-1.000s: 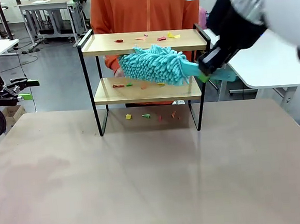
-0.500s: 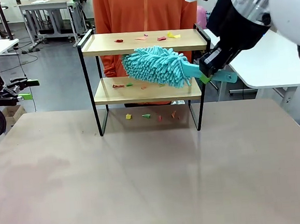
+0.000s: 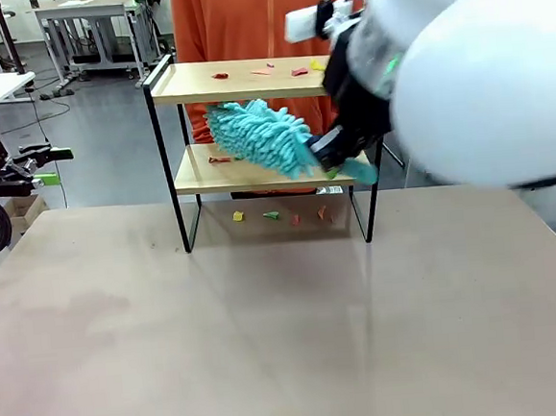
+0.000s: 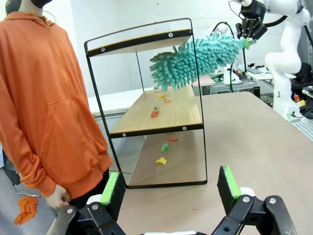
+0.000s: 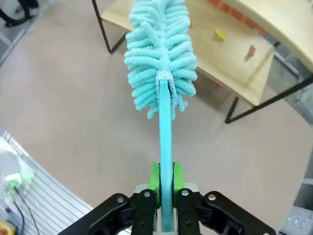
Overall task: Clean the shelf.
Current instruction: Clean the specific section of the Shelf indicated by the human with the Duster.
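A: What does the front view show?
B: The shelf [image 3: 258, 79] stands at the far side of the worktop [image 3: 268, 324]. A person [image 3: 244, 18] in an orange top stands right behind it.
A: Is anything on it?
B: Little coloured scraps [image 3: 291, 71] lie on the top board. More lie on the lower board, and some on the worktop under the shelf. A fluffy blue duster [image 3: 253, 138] is poked in between the two boards. The right tool [image 3: 330, 163] has it by the handle.
A: And the left wrist view?
B: The left tool [image 4: 170, 188] is wide open with nothing in it. It is held higher than the worktop, well apart from the shelf. The duster hangs above the lower board. I cannot tell if it touches.
A: And the right wrist view?
B: The green pads [image 5: 154, 182] are squeezed tight on the thin blue handle. The fluffy end points at the lower board.
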`<action>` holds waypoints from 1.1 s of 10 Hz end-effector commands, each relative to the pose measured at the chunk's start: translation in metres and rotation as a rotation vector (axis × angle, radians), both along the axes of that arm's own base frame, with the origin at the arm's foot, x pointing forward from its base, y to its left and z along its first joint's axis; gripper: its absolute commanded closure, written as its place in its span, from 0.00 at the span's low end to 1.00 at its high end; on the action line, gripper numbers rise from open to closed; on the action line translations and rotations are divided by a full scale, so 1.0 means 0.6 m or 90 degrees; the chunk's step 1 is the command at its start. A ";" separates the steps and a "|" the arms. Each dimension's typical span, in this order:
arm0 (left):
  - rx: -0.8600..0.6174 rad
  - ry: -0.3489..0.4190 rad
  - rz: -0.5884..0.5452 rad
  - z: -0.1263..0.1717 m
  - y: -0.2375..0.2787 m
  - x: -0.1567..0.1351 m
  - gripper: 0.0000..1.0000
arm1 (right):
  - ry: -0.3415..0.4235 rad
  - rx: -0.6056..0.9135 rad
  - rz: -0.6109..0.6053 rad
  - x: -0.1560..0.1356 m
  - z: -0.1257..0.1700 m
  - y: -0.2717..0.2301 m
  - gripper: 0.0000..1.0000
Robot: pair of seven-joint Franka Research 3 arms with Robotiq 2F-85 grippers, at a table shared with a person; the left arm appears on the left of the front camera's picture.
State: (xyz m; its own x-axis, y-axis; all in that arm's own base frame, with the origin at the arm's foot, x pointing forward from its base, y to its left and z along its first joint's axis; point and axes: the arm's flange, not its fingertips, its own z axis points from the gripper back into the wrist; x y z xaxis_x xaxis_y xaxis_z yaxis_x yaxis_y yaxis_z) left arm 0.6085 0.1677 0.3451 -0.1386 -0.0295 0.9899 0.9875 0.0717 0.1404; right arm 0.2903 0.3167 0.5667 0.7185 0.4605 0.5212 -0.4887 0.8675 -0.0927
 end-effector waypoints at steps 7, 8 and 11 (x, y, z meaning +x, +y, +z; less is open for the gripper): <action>0.006 0.001 -0.005 0.004 -0.004 -0.003 0.00 | -0.102 0.103 -0.178 0.068 -0.083 0.225 0.87; 0.006 0.001 -0.005 0.004 -0.004 -0.003 0.00 | -0.098 0.107 -0.181 0.081 -0.096 0.243 0.87; 0.006 0.001 -0.005 0.004 -0.004 -0.003 0.00 | -0.087 0.141 -0.193 0.121 -0.112 0.276 0.87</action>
State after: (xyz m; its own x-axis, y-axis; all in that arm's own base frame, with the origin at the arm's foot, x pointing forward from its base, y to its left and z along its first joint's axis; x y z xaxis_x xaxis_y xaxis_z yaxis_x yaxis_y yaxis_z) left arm 0.6084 0.1678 0.3449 -0.1383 -0.0293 0.9900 0.9875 0.0719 0.1401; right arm 0.3435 0.4510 0.5052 0.7458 0.1420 0.6508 -0.2280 0.9724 0.0492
